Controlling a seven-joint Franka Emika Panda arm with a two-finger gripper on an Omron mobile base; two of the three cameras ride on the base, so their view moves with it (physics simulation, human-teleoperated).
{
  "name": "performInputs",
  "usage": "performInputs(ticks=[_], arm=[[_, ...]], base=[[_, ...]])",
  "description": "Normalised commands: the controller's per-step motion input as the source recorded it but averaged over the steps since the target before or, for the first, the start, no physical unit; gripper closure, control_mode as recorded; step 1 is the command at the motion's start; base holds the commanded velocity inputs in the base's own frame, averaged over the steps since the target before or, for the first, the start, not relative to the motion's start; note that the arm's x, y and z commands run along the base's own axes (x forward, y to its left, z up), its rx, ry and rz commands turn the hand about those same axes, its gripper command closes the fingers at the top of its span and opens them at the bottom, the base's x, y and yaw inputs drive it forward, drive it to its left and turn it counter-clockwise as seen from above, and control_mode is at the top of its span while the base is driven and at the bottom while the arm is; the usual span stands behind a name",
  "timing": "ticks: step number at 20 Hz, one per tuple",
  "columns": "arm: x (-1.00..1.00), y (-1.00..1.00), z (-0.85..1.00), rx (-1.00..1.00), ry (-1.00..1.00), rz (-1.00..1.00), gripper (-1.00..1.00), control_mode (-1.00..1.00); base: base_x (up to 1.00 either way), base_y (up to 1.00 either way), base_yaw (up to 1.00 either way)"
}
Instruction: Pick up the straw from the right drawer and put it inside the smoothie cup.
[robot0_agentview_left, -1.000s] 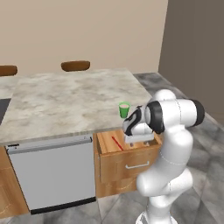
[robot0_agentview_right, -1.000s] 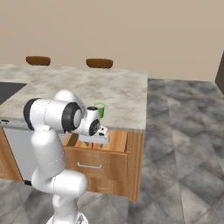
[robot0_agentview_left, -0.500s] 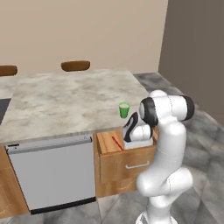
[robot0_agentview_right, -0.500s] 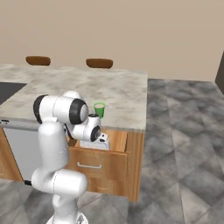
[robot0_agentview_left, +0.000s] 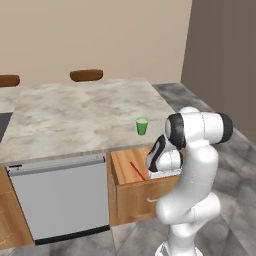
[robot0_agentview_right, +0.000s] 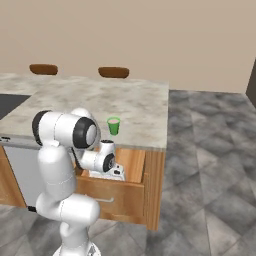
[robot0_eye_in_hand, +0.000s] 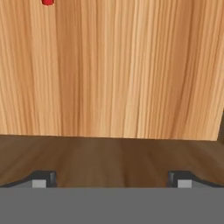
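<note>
Left base view: the straw (robot0_agentview_left: 137, 170), a thin red stick, lies flat on the wooden floor of the open drawer (robot0_agentview_left: 123, 192), its long axis running from the back toward the front. Right of it the gripper (robot0_agentview_left: 156, 170) reaches down into the drawer, seemingly not touching the straw. Hand view: both dark fingertips (robot0_eye_in_hand: 43, 178) stand wide apart, holding nothing, with a red straw end at the top left edge. On the marbled counter (robot0_agentview_left: 75, 117) stands the green tapered cup (robot0_agentview_left: 142, 125).

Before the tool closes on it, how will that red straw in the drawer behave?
The straw looks thin and straight, so probably light and fairly stiff. Being round, it may roll on the smooth floor of the drawer if nudged.
</note>
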Motion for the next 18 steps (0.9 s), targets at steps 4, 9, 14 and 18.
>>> performInputs(ticks=[4,9,14,18], arm=[[-0.9,-0.02,0.09,0.0,-0.06,0.13,-1.0,-1.0],[-0.1,0.14,0.73,0.0,-0.18,0.15,-1.0,-1.0],[0.24,0.41,0.77,0.0,-0.08,0.1,-1.0,-1.0],[0.43,0.38,0.44,0.0,0.0,0.02,-1.0,-1.0]], base=[[0.0,0.0,0.0],[0.0,0.0,0.0],[0.0,0.0,0.0],[0.0,0.0,0.0]])
